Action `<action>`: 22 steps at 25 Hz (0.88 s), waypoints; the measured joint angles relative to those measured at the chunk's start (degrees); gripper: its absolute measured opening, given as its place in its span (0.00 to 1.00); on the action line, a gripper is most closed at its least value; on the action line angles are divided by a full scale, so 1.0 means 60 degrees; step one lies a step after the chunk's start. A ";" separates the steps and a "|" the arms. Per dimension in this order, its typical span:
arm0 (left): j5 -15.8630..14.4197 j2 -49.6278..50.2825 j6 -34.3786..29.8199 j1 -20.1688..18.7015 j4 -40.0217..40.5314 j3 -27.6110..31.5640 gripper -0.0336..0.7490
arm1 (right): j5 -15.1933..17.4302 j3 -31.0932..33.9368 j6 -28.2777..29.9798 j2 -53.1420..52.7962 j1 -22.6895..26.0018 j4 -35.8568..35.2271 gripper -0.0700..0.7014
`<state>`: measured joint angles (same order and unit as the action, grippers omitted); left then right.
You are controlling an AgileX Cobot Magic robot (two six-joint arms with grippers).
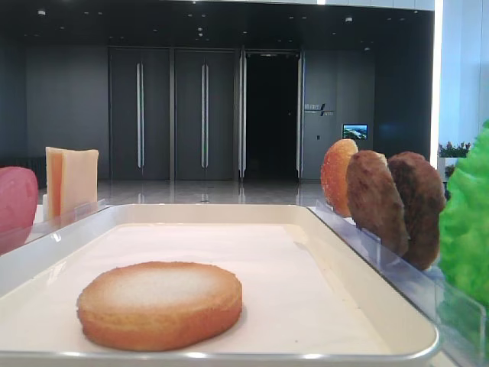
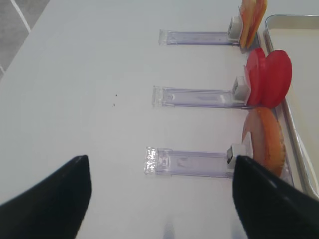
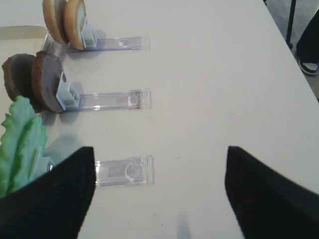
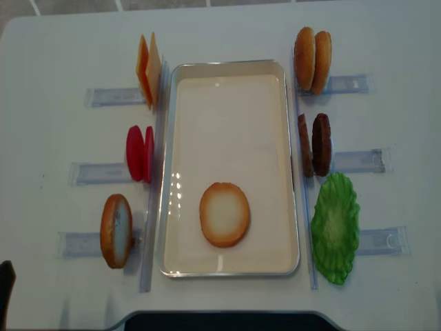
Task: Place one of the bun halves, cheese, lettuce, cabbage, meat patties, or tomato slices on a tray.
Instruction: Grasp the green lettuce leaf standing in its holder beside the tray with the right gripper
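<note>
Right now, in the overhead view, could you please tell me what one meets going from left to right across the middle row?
Clear holder strip → tomato slices → tray → meat patties → clear holder strip on the right.

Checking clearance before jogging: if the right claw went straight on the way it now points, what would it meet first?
Judging from the wrist view, the open right claw points at bare table, so probably the tabletop itself. The nearest clear holder lies left of that line; depth is unclear.
</note>
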<state>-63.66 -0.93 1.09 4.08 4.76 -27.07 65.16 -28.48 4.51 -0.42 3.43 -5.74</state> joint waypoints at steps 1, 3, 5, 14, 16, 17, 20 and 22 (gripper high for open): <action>0.0000 0.0000 0.0000 0.0000 0.0000 0.0000 0.93 | 0.0000 0.0000 0.0000 0.0000 0.0000 0.0000 0.79; 0.0000 0.0000 0.0000 0.0000 0.0000 0.0000 0.93 | 0.0000 0.0000 0.0000 0.0000 0.0000 0.0000 0.79; 0.0000 0.0000 0.0000 0.0000 0.0000 0.0000 0.93 | 0.0000 0.0000 0.0000 0.0000 0.0000 0.0000 0.79; 0.0000 0.0000 0.0000 0.0000 0.0000 0.0000 0.93 | 0.0000 0.0000 0.0000 0.0000 0.0000 0.0000 0.79; 0.0000 0.0000 0.0000 0.0000 0.0000 0.0000 0.91 | 0.0000 0.0000 0.0000 0.0000 0.0000 0.0000 0.79; 0.0000 0.0000 0.0000 0.0000 0.0000 0.0000 0.91 | 0.0000 0.0000 0.0000 0.0000 0.0000 0.0000 0.79; 0.0000 0.0000 0.0000 0.0000 0.0000 0.0000 0.87 | 0.0149 -0.0032 0.0000 0.0065 0.0000 -0.0037 0.79; 0.0000 0.0000 0.0000 0.0000 0.0000 0.0000 0.85 | 0.0215 -0.0070 0.0006 0.0393 0.0000 -0.0272 0.79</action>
<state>-63.66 -0.93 1.09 4.08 4.76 -27.07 66.44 -28.90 4.54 1.93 3.43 -7.37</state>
